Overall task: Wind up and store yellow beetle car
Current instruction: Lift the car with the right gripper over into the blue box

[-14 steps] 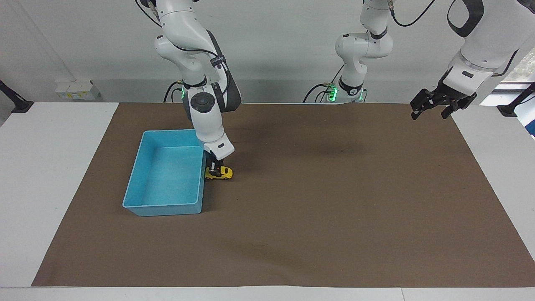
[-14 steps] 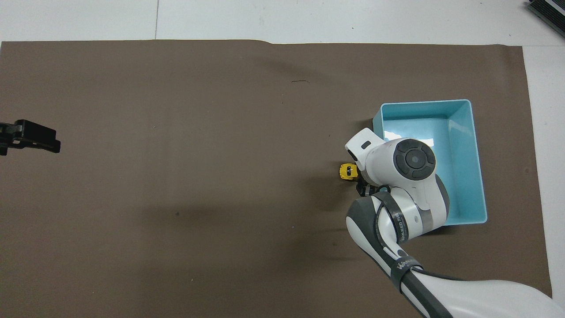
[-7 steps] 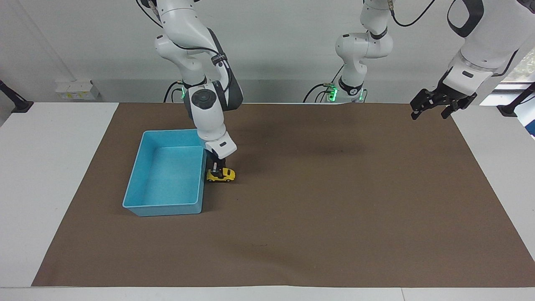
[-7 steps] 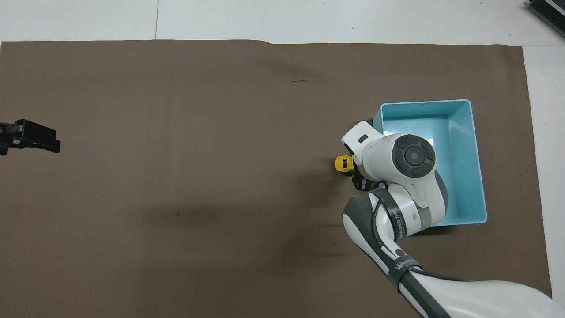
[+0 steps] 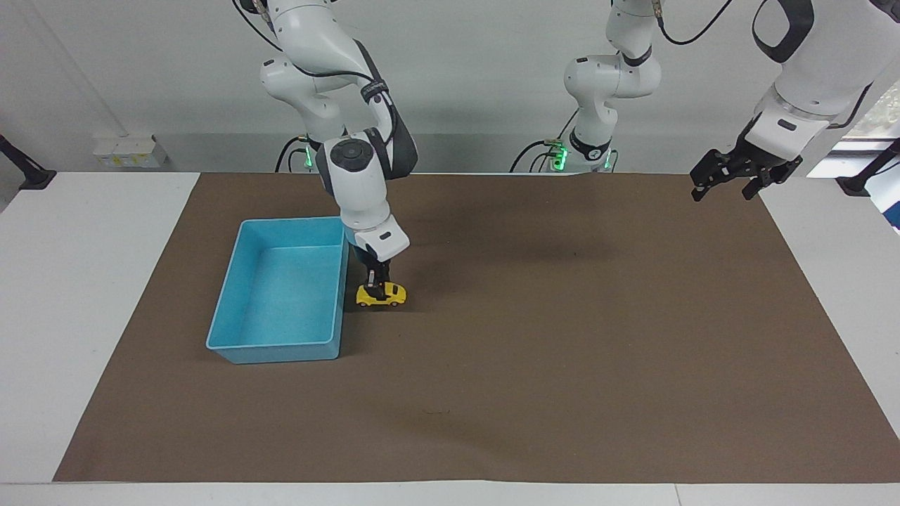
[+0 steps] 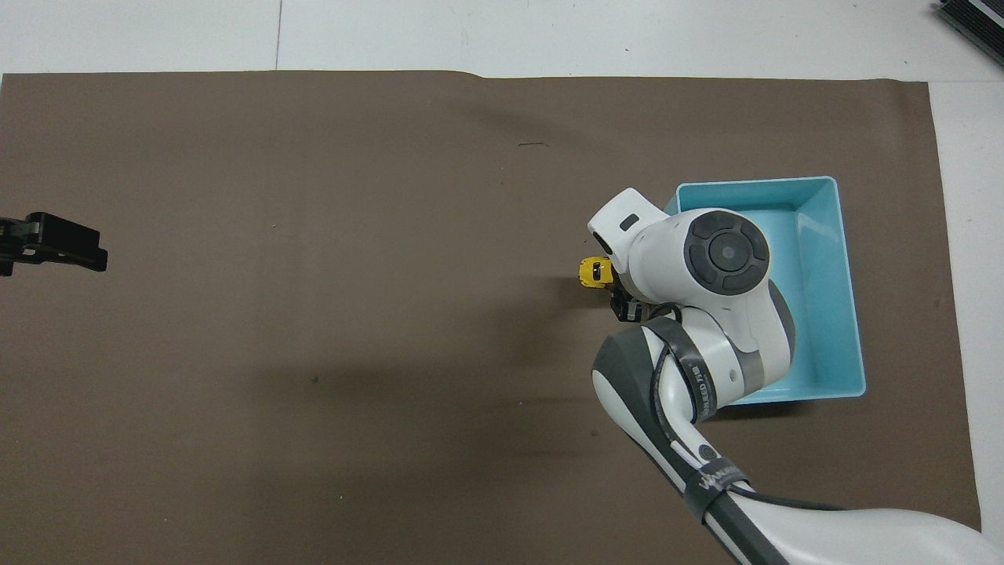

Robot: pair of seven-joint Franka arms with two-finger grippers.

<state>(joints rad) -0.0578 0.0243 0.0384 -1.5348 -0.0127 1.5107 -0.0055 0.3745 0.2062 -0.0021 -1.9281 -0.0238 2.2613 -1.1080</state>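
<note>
Gripping the yellow beetle car (image 5: pixel 381 295) from above, the right gripper (image 5: pixel 375 286) is standing low over the brown mat (image 5: pixel 562 337), its fingers pinching the toy's body, though the exact contact is hard to make out under the wrist. The car is held with its wheels off the mat, just beside the blue bin (image 5: pixel 232 337) on the wall that faces the left arm's end of the table, apart from that wall and outside the bin. In the overhead view only the car's end (image 6: pixel 591 272) is peeking out from under the right arm's wrist. The bin is lying toward the right arm's end of the table. The left gripper (image 5: pixel 728 184) is waiting in the air over the mat's edge at its own end, fingers spread and holding nothing.
</note>
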